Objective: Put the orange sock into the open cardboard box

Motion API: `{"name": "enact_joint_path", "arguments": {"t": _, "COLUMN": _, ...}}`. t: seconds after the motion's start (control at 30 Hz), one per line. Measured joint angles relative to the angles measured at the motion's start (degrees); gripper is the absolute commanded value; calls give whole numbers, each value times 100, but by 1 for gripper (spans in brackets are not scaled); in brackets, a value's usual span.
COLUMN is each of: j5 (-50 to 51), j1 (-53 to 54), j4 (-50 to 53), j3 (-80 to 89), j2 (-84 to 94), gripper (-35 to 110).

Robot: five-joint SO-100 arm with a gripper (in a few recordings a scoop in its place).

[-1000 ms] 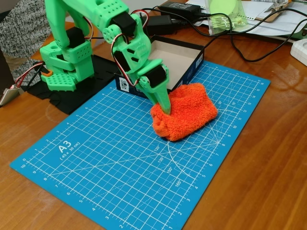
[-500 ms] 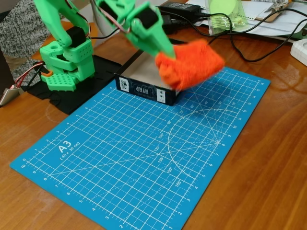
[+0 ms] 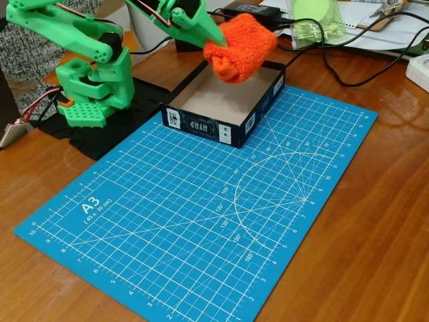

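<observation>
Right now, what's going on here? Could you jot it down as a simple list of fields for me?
arm: green, reaching over the box
gripper: shut on the orange sock
orange sock: held in the air above the box's far side
open cardboard box: nothing inside, at the mat's far edge
blue cutting mat: lies on the wooden table
task step: sock not yet dropped

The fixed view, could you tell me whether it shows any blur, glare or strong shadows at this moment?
In the fixed view the orange sock held by the gripper looks slightly soft-edged; the open cardboard box and blue cutting mat are sharp; the wooden table carries mild sheen; shadows are faint.
</observation>
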Motion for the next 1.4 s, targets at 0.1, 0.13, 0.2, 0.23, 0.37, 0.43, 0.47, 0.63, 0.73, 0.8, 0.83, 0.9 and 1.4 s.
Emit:
{"name": "enact_joint_path", "arguments": {"t": 0.1, "j5": -53, "j1": -62, "j4": 0, "j3": 167, "j2": 62, "gripper": 22}}
{"name": "enact_joint_path", "arguments": {"t": 0.13, "j5": -141, "j1": 9, "j4": 0, "j3": 176, "j2": 62, "gripper": 26}}
{"name": "enact_joint_path", "arguments": {"t": 0.2, "j5": -264, "j1": 26, "j4": 0, "j3": 193, "j2": 79, "gripper": 34}}
{"name": "enact_joint_path", "arguments": {"t": 0.23, "j5": -325, "j1": 0, "j4": -9, "j3": 193, "j2": 88, "gripper": 36}}
{"name": "enact_joint_path", "arguments": {"t": 0.37, "j5": -483, "j1": 132, "j4": -105, "j3": 193, "j2": 97, "gripper": 39}}
{"name": "enact_joint_path", "arguments": {"t": 0.43, "j5": -615, "j1": 44, "j4": -114, "j3": 246, "j2": 97, "gripper": 39}}
{"name": "enact_joint_path", "arguments": {"t": 0.47, "j5": -606, "j1": 44, "j4": -123, "j3": 281, "j2": 97, "gripper": 39}}
{"name": "enact_joint_path", "arguments": {"t": 0.63, "j5": -571, "j1": 105, "j4": -105, "j3": 378, "j2": 97, "gripper": 21}}
{"name": "enact_joint_path", "arguments": {"t": 0.73, "j5": -606, "j1": 79, "j4": -105, "j3": 554, "j2": 132, "gripper": 20}}
{"name": "enact_joint_path", "arguments": {"t": 0.8, "j5": -615, "j1": 97, "j4": -62, "j3": 571, "j2": 229, "gripper": 22}}
{"name": "enact_joint_path", "arguments": {"t": 0.83, "j5": -615, "j1": 105, "j4": -44, "j3": 571, "j2": 264, "gripper": 25}}
{"name": "enact_joint_path", "arguments": {"t": 0.9, "j5": -615, "j1": 79, "j4": 26, "j3": 571, "j2": 272, "gripper": 32}}
{"name": "enact_joint_path", "arguments": {"t": 1.4, "j5": -369, "j1": -123, "j4": 1002, "j3": 149, "j2": 554, "gripper": 33}}
